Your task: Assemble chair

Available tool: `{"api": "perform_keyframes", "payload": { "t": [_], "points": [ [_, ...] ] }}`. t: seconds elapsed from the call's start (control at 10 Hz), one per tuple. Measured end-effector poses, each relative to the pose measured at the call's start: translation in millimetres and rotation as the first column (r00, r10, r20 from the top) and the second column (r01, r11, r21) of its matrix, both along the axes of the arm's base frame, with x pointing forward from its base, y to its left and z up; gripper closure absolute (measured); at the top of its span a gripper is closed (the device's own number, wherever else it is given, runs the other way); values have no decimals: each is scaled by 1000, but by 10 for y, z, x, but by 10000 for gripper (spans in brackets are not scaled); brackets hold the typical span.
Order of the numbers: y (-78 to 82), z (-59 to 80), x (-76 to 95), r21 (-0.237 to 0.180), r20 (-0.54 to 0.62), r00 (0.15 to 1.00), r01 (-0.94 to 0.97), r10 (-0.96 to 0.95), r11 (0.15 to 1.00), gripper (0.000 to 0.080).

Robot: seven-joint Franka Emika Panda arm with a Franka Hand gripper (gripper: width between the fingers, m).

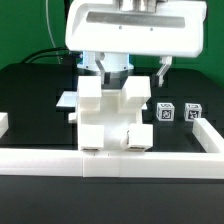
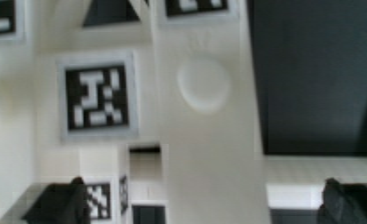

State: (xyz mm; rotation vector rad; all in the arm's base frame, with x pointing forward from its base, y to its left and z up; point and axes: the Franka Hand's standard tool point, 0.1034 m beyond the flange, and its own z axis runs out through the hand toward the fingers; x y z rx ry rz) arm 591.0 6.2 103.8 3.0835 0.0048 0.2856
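**Chair, part-built, mid-assembly.**
- Exterior view's left and front: low white border wall (image 1: 40,160) edging the black tabletop (image 1: 30,105).
- Centre: the chair (image 1: 108,118), a stepped white body of joined panels, stands on the tabletop against the front wall. The wrist view shows one of its tagged panels close under the camera.
- Above it: the hand (image 1: 132,70), fingers spread fully wide, holds nothing.
- Right: tagged block (image 1: 165,112) and second tagged block (image 1: 190,111), loose, near the chair but apart from it.
- Step, as judged: approach to the body. The next move calls for a square descent, then closing.
- Room: green backdrop, cables (image 1: 45,52) behind.
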Motion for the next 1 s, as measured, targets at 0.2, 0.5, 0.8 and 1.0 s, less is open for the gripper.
{"api": "perform_keyframes", "payload": {
  "t": [0.2,0.5,0.8,1.0],
  "points": [
    [20,-11,127,-15,12,1000,-17,17,1000,150],
    [39,-79,104,-17,6,1000,-21,21,1000,150],
    [-55,-188,-59,-27,14,1000,7,-7,1000,150],
    [-98,-225,-165,-27,7,1000,20,-20,999,150]
  ]
}}
